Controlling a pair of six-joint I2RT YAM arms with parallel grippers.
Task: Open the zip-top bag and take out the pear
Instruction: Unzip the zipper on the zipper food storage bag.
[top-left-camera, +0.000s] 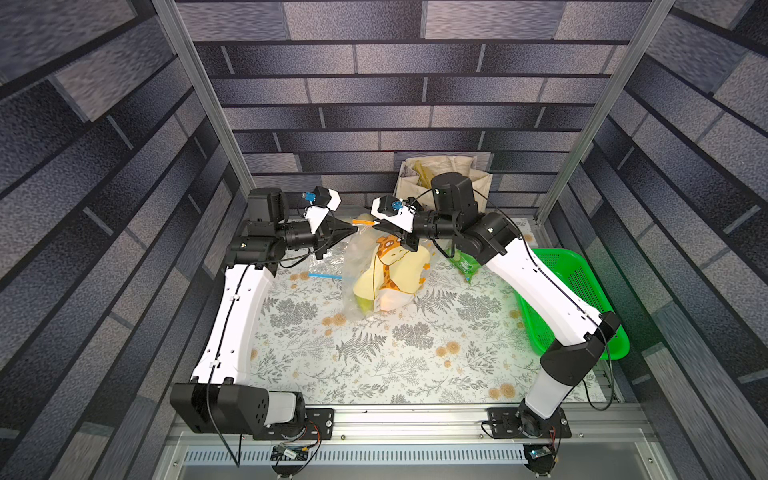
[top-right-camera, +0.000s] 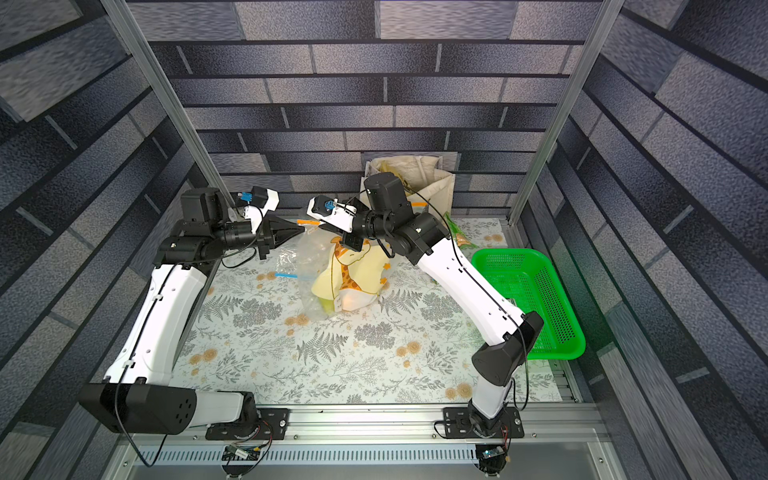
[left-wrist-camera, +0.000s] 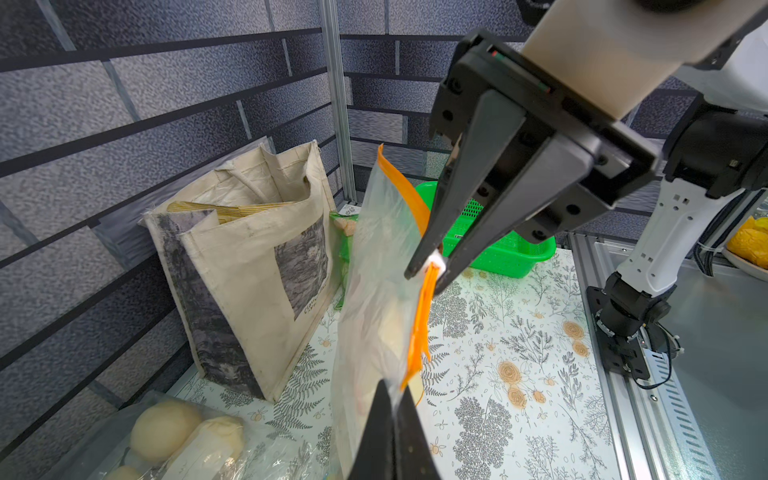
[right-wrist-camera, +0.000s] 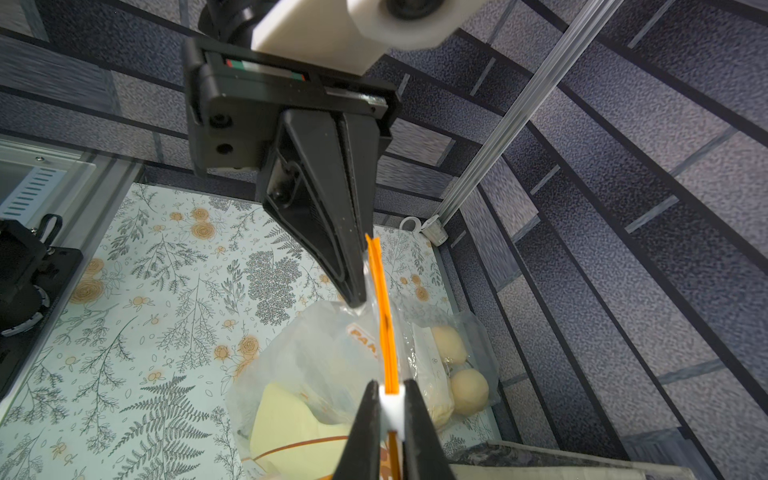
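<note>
The clear zip-top bag (top-left-camera: 357, 266) (top-right-camera: 309, 262) hangs lifted over the mat, its orange zip strip (left-wrist-camera: 419, 328) (right-wrist-camera: 384, 324) stretched between both grippers. My left gripper (top-left-camera: 353, 224) (left-wrist-camera: 392, 388) is shut on the bag's clear corner by one end of the strip. My right gripper (top-left-camera: 376, 224) (right-wrist-camera: 391, 399) is shut on the white slider (right-wrist-camera: 391, 409) (left-wrist-camera: 436, 261). A pale yellow giraffe print covers most of the bag. The pear (top-left-camera: 362, 304) (top-right-camera: 326, 306) shows as a yellow-green shape at the bag's bottom, hanging above the mat.
A canvas tote (top-left-camera: 415, 174) (left-wrist-camera: 249, 257) stands against the back wall. A green basket (top-left-camera: 569, 282) (top-right-camera: 532, 299) sits at the right edge. A second clear bag with pale round buns (left-wrist-camera: 166, 428) (right-wrist-camera: 457, 365) lies by the left arm. A green packet (top-left-camera: 467, 266) lies under the right arm.
</note>
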